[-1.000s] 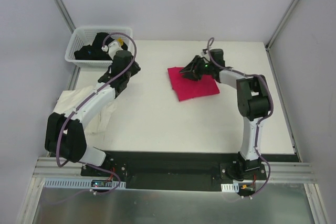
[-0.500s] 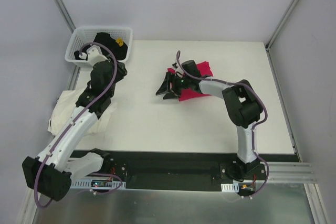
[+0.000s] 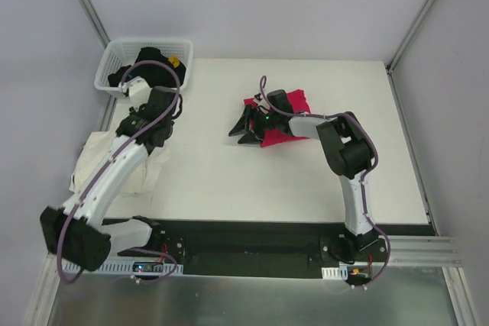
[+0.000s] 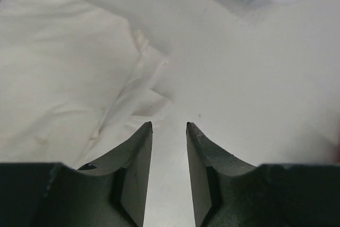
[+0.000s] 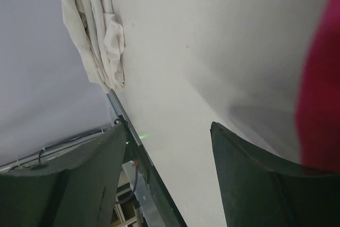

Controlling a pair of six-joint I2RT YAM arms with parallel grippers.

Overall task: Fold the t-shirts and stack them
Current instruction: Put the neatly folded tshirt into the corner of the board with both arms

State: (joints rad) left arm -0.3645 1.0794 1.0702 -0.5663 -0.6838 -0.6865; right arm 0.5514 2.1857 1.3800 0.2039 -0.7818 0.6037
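the magenta t-shirt point(image 3: 296, 103) lies right of the middle of the table point(image 3: 229, 181), towards the far side. it is a folded, somewhat rumpled patch set at a slant to the table edges. the right arm lies across its middle, so only a far piece and a near strip show, and its long axis cannot be told. the right gripper point(image 3: 241, 130) sits just off the shirt's left edge, low over the bare table and pointing left. its jaws are spread wide with nothing between them; in the right wrist view the magenta cloth is only a band at the right edge, outside the fingers. the cream t-shirt point(image 3: 95, 154) lies crumpled at the left edge of the table, well apart from the magenta one. its longer run goes roughly from the near left towards the far right, and part of it is hidden under the left arm. the left gripper point(image 4: 169, 126) hangs over bare table just beside that shirt's creased right edge. its jaws are a narrow way apart and hold nothing. in the far left corner stands a white lattice basket point(image 3: 157, 40) holding dark clothes point(image 3: 157, 62) and a small yellow thing point(image 3: 174, 59), close beyond the left wrist. the table top is plain white, with a black base plate point(image 3: 244, 238) along its near edge where both arms are bolted. pale grey walls and slanting metal posts close in the space.
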